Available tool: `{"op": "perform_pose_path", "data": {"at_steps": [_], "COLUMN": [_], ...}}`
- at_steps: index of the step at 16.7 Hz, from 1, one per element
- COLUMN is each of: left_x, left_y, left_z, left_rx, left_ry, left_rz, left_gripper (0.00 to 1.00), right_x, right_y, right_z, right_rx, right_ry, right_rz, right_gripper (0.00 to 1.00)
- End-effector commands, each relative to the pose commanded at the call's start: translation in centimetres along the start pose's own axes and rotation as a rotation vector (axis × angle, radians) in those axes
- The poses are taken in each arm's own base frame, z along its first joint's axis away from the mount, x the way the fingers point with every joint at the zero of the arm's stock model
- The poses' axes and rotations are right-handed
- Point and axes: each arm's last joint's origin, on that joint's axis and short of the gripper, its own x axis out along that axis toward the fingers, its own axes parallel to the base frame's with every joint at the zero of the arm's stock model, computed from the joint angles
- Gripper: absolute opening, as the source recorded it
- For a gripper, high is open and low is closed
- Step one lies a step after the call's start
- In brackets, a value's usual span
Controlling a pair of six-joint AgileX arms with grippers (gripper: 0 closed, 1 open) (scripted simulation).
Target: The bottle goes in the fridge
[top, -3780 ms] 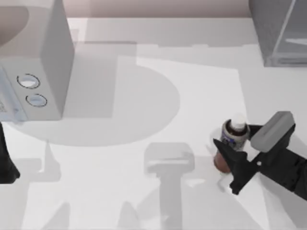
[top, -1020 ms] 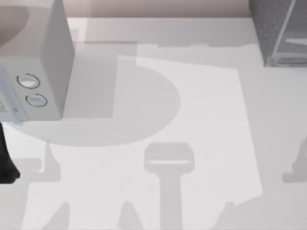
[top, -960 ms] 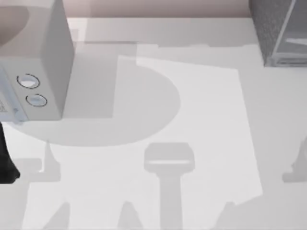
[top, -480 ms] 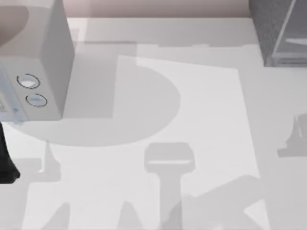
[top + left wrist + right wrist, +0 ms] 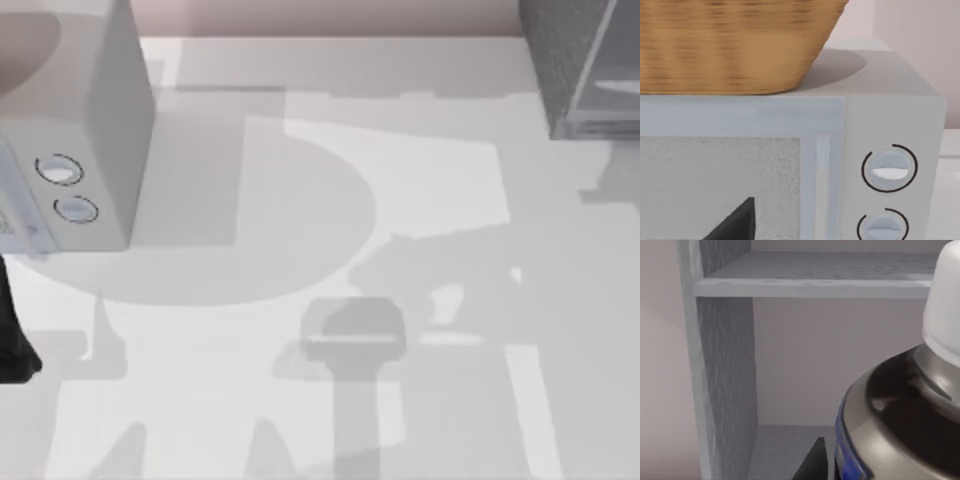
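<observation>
We judge the task well along but not finished: in our right wrist view the bottle [image 5: 900, 405] sits close to the lens, white cap up, facing the open fridge [image 5: 725, 365], whose shelf [image 5: 815, 285] runs across above an empty compartment. The bottle looks to be just outside that opening rather than in it, though from this close we cannot be sure how far in it has got. What is left is to carry it onto the compartment floor and let it go. A dark finger tip [image 5: 812, 460] of our right gripper shows beside the bottle; whether its jaws are clamped on the bottle we cannot tell, only guess from the bottle being carried with the camera.

By count: one bottle, one fridge, at the far right corner of the table [image 5: 330, 150] in the top view, one off-white microwave [image 5: 90, 130] with two round dials [image 5: 888, 168] at the far left, and one wicker basket [image 5: 735, 45] on top of it. Our left arm [image 5: 12, 340] is parked at the left edge before the microwave; its jaws we cannot judge
</observation>
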Motion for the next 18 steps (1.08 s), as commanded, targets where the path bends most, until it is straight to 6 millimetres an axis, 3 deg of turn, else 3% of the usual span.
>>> {"op": "perform_pose_path", "data": {"at_steps": [4,7,11,18], "left_x": [0.0,0.0,0.0,0.0], "left_y": [0.0,0.0,0.0,0.0], "left_z": [0.0,0.0,0.0,0.0], "left_rx": [0.0,0.0,0.0,0.0], "left_ry": [0.0,0.0,0.0,0.0], "left_rz": [0.0,0.0,0.0,0.0], "left_gripper": [1.0,1.0,1.0,1.0], "right_x": [7.3,10.6,12.5,12.7], "right_y": [-2.9,-4.6,-5.8,-5.7], "right_z": [-5.1,-9.2,-12.5,-13.0], "right_rx": [0.009,0.014,0.013,0.017], "right_ry": [0.04,0.048,0.041,0.048], "right_rz": [-0.001,0.002,0.006,0.012], "right_gripper": [0.01,0.01,0.01,0.01]}}
